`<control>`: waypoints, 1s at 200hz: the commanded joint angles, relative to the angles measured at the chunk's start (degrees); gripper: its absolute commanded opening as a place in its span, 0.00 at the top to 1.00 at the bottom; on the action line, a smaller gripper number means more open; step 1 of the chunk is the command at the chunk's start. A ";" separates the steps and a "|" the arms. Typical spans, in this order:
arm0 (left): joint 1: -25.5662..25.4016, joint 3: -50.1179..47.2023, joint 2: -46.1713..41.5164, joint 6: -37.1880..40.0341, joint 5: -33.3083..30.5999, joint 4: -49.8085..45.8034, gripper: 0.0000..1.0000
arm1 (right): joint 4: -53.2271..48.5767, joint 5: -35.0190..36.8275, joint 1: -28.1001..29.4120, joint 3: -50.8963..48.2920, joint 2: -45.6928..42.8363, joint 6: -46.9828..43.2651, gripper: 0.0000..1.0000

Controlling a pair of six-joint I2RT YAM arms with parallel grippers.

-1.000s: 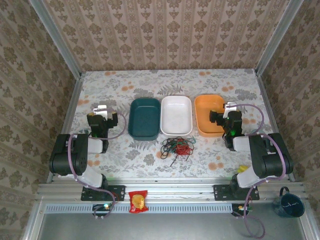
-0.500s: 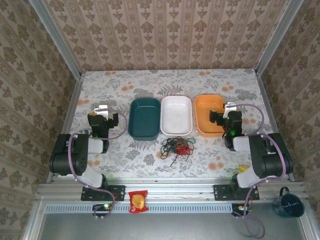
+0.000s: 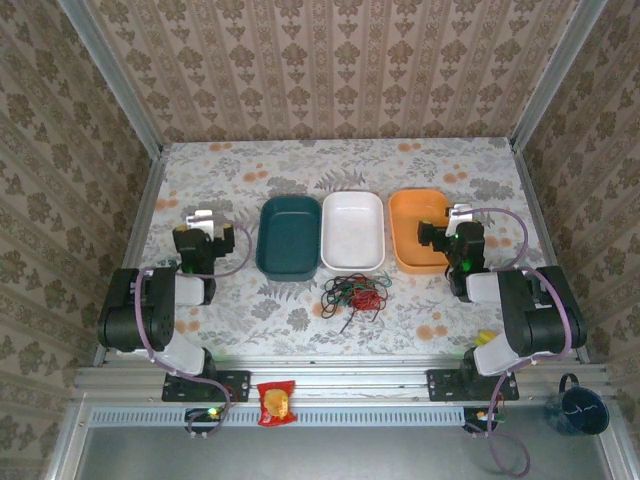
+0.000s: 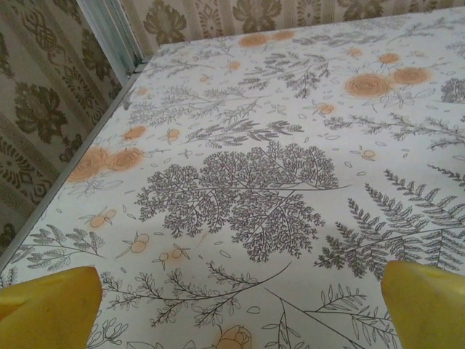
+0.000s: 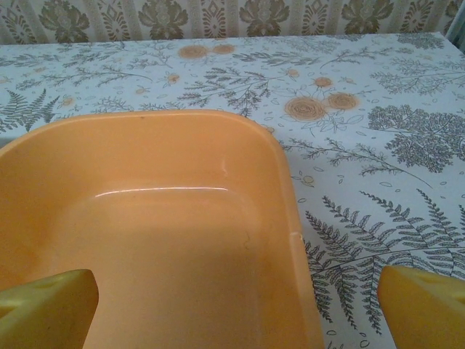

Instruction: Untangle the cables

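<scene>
Top external: cables well left of right end effector

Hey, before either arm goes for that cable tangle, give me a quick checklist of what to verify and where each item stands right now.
1. Left end effector open, nothing held: ok.
2. Right end effector open and holding nothing, over the orange tray's right edge: ok.
3. Cables lying on the table in front of the white tray, between the two arms: ok.
4. Cables separated: not ok, one multicoloured tangle.
5. Teal tray, white tray and orange tray empty: ok.
6. Which strand lies on top: cannot tell, too small.
</scene>
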 commanded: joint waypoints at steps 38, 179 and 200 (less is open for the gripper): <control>-5.14 14.28 -16.10 -8.98 -12.84 -33.95 0.00 | -26.21 7.27 0.36 10.35 -10.58 4.47 0.18; -59.00 13.05 -18.63 -26.37 -14.88 -54.65 0.00 | -78.95 -8.01 44.70 31.54 -9.63 8.55 0.47; -59.69 12.22 -19.44 -27.05 -14.80 -55.22 0.00 | -80.96 -7.65 44.80 32.07 -7.93 8.66 0.50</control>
